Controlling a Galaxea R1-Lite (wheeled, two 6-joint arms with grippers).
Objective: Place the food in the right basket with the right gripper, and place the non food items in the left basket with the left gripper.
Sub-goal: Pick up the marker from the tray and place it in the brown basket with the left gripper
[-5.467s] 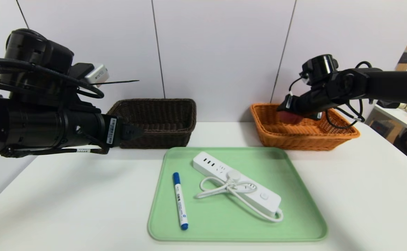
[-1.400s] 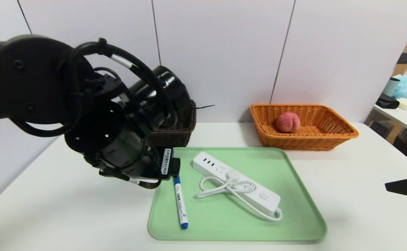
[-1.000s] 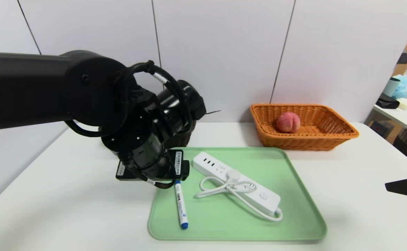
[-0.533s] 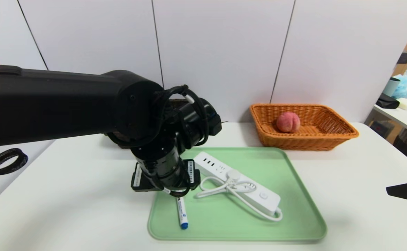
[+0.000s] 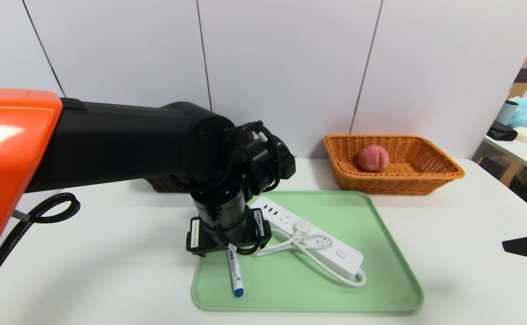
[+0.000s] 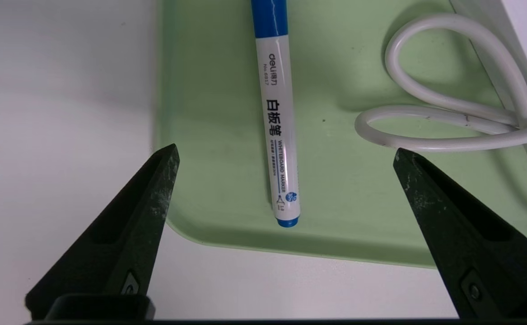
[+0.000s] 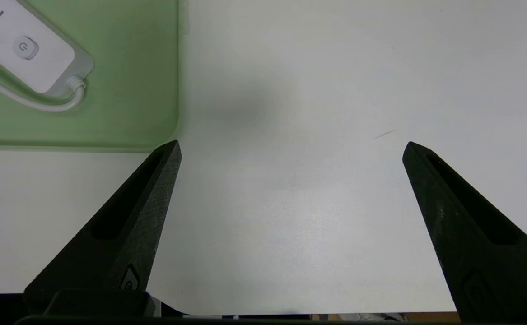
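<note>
L gripper (image 6: 283, 155): over tray's left part, pointing down at marker; jaws wide apart, nothing held.
Marker (image 6: 277, 131): flat on green tray (image 5: 380, 225), btwn the two fingers, untouched.
Power strip (image 5: 308, 241): on tray w/ cord bundled, just right of marker.
Peach (image 5: 373, 158): in orange basket (image 5: 444, 174).
Dark basket (image 5: 164, 184): mostly hidden behind L arm.
R gripper (image 7: 290, 146): parked over bare table (image 7: 313, 90) right of tray, jaws wide apart, empty.

Left gripper (image 6: 283, 155) steeply downward, jaws wide; right gripper (image 7: 290, 149) likewise agape.
</note>
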